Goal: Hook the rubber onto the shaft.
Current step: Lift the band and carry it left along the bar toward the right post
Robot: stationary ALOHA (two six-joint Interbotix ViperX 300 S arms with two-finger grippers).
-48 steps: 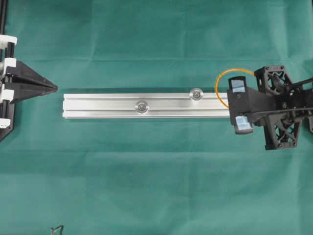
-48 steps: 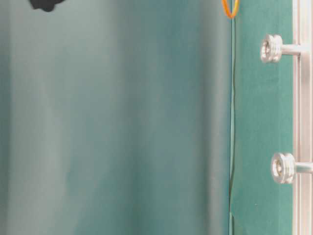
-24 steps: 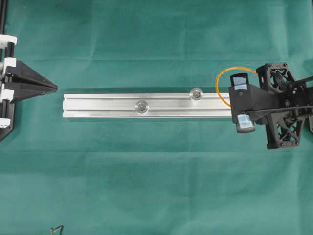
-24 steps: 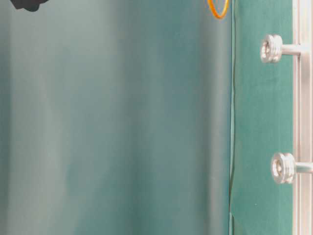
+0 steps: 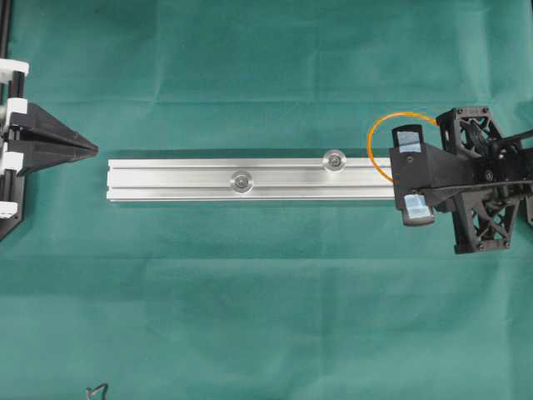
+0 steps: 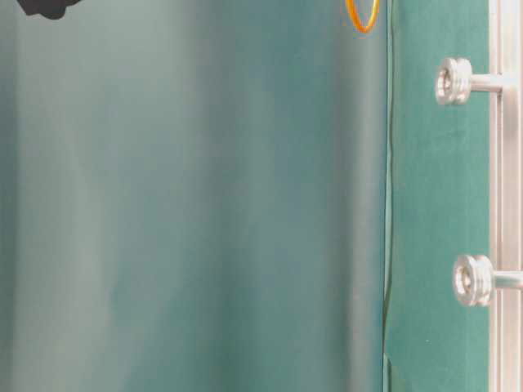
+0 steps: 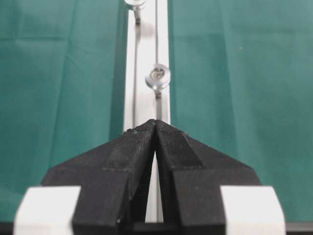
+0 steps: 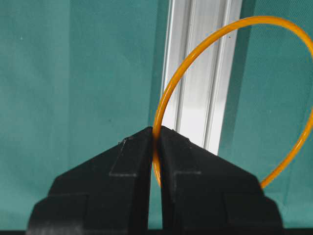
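Item: silver rail (image 5: 250, 180), an extruded profile lying lengthwise on the green cloth (image 5: 266, 317). No brand, label or writing was legible on any surface, and no container was in view.

Item: two shafts, each a short pin with a flanged round head, standing on the rail. The nearer shaft (image 5: 242, 181) sat toward the rail's middle; the farther shaft (image 5: 335, 160) sat closer to its right end. Both were bare.

Item: the rubber (image 5: 385, 143), a thin orange loop. It was pinched at one point between the closed fingers of the right gripper (image 8: 156, 142) and stood out as an open ring over the rail's right end and the cloth beside it. It touched neither shaft. The table-level view showed only its lower arc (image 6: 362, 18), raised clear of the cloth.

Item: left gripper (image 7: 155, 125), jaws pressed together with nothing between them, parked off the rail's left end, tips pointing along the rail.
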